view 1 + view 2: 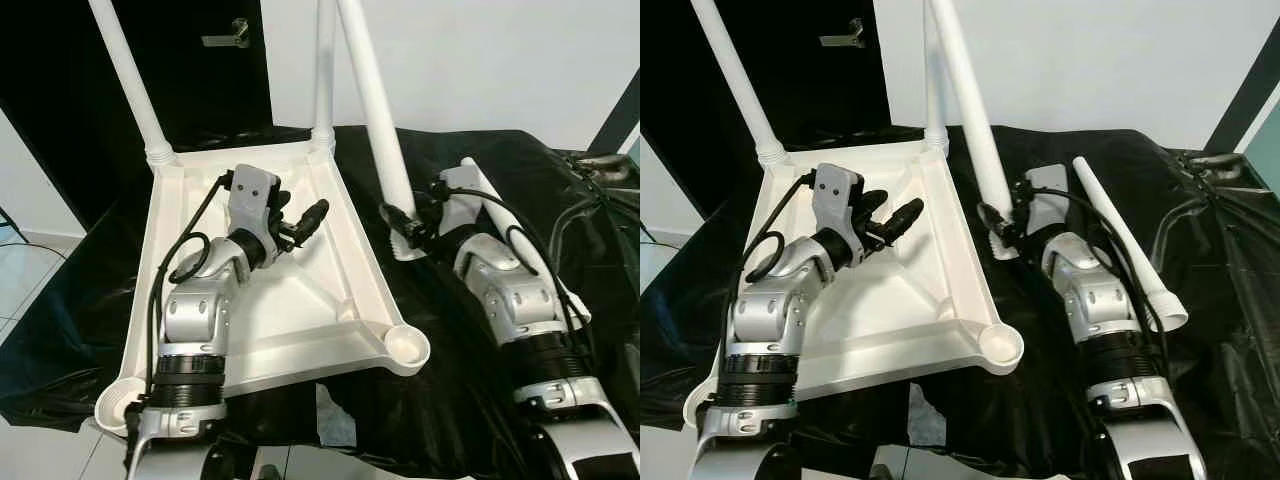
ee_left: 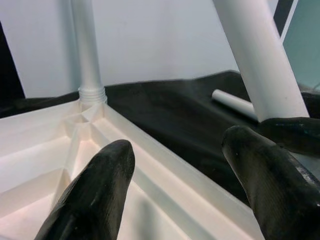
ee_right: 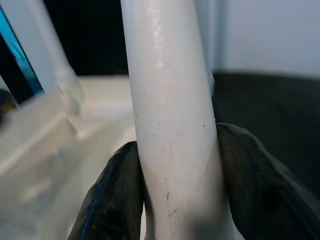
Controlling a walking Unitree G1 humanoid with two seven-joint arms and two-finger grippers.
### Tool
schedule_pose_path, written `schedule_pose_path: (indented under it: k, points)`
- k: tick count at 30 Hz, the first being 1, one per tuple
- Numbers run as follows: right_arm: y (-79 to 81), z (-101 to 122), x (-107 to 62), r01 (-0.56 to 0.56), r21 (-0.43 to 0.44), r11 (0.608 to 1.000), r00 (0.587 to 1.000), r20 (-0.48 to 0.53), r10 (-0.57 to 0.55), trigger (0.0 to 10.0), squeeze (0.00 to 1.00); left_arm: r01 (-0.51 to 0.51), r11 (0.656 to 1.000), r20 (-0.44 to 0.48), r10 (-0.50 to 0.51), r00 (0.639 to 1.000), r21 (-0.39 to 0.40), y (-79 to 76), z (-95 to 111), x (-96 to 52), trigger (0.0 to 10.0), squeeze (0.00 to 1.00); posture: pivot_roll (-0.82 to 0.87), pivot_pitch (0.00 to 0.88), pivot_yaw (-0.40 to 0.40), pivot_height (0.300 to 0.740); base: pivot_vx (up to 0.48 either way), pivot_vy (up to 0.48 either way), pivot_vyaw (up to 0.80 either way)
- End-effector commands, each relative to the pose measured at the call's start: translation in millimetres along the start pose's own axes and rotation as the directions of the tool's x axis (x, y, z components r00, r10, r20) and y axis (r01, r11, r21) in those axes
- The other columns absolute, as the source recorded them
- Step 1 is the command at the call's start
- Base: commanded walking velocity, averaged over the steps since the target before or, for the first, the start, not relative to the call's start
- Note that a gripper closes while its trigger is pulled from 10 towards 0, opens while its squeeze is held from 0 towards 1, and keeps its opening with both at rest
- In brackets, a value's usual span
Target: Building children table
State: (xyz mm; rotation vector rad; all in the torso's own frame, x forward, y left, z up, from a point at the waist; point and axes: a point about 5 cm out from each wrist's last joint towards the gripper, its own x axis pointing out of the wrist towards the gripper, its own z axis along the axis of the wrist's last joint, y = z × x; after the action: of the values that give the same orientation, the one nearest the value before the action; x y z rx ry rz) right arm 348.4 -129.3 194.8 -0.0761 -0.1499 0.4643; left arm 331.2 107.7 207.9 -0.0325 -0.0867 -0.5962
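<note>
Here, right gripper [image 3: 175, 195] clamped on white leg [image 3: 170, 115], left gripper [image 2: 185, 185] spread, empty.

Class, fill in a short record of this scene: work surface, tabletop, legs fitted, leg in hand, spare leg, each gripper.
Work surface: black cloth
Tabletop: white, upside down
Legs fitted: two, at far corners
Leg in hand: white, tilted
Spare leg: lying on cloth
Left gripper: open, above tabletop
Right gripper: shut on leg in hand

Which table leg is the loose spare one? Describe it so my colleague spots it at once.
Start at the upside-down white tabletop on the black sheet. Beyond the right end effector, which grips a tilted leg, a fourth leg lies flat on the sheet. It alone is lying down, ungripped and unattached.
</note>
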Motion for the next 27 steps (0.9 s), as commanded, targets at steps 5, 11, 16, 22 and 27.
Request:
schedule_pose_path:
  k: [5, 11, 16, 22, 27]
  points:
    - [8.9, 0.7, -0.4, -0.002, 0.004, 1.0, 0.997, 0.08, 0.002, 10.0, 0.0, -0.07, 0.996, 0.062, 0.073, 0.995, -0.048, 1.5, -6.9, -0.8, 10.0, 0.0, 0.05, 0.0, 0.008, 0.74, 0.0, 0.0, 0.0]
    - [20.1, -8.6, -9.5, -0.046, -0.012, 0.999, 0.985, 0.166, 0.047, 10.0, 0.0, -0.025, 0.988, 0.147, 0.048, 0.988, -0.152, 7.2, -2.3, -2.0, 10.0, 0.0, 0.04, 0.0, 0.075, 0.74, 0.0, 0.0, 0.0]
    - [24.2, -12.5, -10.7, -0.051, -0.007, 0.999, 0.98, 0.195, 0.051, 10.0, 0.0, -0.006, 0.987, 0.155, 0.032, 0.987, -0.162, 9.8, 0.7, -1.9, 10.0, 0.0, 0.05, 0.0, 0.084, 0.74, 0.0, 0.0, 0.0]
    - [24.2, -13.8, -10.2, -0.019, 0.004, 1.0, 0.977, 0.214, 0.018, 10.0, 0.0, 0.011, 0.991, 0.136, 0.008, 0.991, -0.133, 9.7, -5.7, -1.4, 10.0, 0.0, 0.05, 0.0, 0.073, 0.74, 0.0, 0.0, 0.0]
    - [25.9, -12.6, -8.9, -0.021, -0.006, 1.0, 0.973, 0.228, 0.022, 10.0, 0.0, 0.019, 0.99, 0.14, 0.0, 0.99, -0.136, 9.3, -8.1, -0.7, 10.0, 0.0, 0.07, 0.0, 0.048, 0.74, 0.0, 0.0, 0.0]
